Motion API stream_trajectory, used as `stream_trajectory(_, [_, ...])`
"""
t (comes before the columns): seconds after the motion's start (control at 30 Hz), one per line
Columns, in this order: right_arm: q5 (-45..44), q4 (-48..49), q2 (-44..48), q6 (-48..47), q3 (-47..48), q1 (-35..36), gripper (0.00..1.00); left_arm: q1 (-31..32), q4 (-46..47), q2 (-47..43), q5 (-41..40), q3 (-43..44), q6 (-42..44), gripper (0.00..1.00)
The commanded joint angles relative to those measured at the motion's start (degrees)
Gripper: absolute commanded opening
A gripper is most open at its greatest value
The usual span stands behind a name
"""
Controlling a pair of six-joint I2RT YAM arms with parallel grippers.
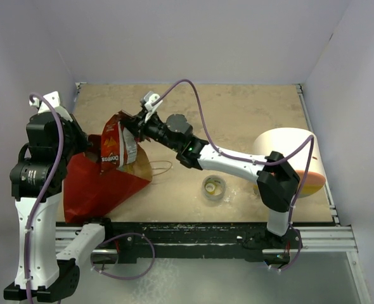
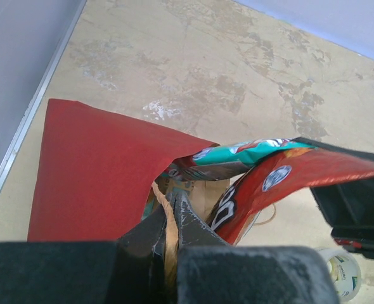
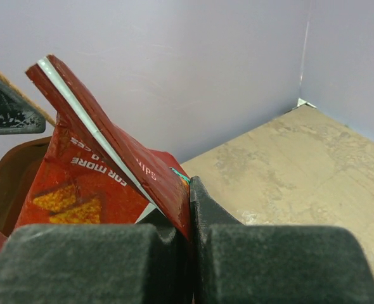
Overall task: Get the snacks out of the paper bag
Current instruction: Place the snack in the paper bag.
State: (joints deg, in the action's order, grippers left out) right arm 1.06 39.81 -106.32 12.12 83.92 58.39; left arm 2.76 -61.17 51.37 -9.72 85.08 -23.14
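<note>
The red paper bag (image 1: 98,187) lies at the left of the table, its mouth facing right. My left gripper (image 2: 169,218) is shut on the bag's brown paper handle; in the top view (image 1: 84,147) it sits at the bag's upper left edge. My right gripper (image 1: 134,124) is shut on the top edge of a red-orange snack packet (image 1: 113,147) and holds it up above the bag's mouth. The right wrist view shows the jaws (image 3: 191,201) pinching this packet (image 3: 79,183). A packet with teal marks (image 2: 238,153) shows in the bag's mouth (image 2: 98,171).
A small tape roll (image 1: 213,187) lies at the middle of the table, also low right in the left wrist view (image 2: 343,270). A cream-white cylinder with an orange base (image 1: 295,158) lies at the right. A thin bag handle loop (image 1: 163,168) trails right of the bag.
</note>
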Motion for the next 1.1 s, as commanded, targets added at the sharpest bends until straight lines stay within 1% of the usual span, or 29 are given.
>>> stream_trajectory(0.0, [8.31, 7.33, 5.54, 5.41, 1.2, -3.22, 0.0, 0.05, 7.53, -1.99, 0.05, 2.17, 1.09, 0.0])
stream_trajectory(0.13, [12.38, 8.54, 5.09, 7.31, 0.94, -3.91, 0.0, 0.05, 9.02, -2.87, 1.79, 1.33, 1.74, 0.0])
stream_trajectory(0.3, [14.4, 8.53, 3.33, 9.12, 1.85, -4.07, 0.0, 0.05, 10.45, -3.62, 3.91, 1.23, 2.17, 0.0])
stream_trajectory(0.43, [12.36, 7.48, 3.06, 8.81, 3.26, -4.16, 0.0, 0.05, 10.75, -4.04, 5.56, 1.13, 2.54, 0.0])
stream_trajectory(0.57, [13.51, 5.41, 1.64, 8.85, 7.21, -4.71, 0.0, 0.05, 11.49, -4.32, 8.22, 0.88, 3.18, 0.0])
stream_trajectory(0.83, [12.55, 5.59, 3.18, 9.86, 5.15, -6.62, 0.0, 0.05, 11.6, -4.6, 8.66, 1.14, 3.25, 0.0])
stream_trajectory(1.07, [10.95, 4.03, 1.11, 8.92, 8.05, -6.47, 0.0, 0.05, 12.79, -4.0, 9.82, 1.58, 2.24, 0.0])
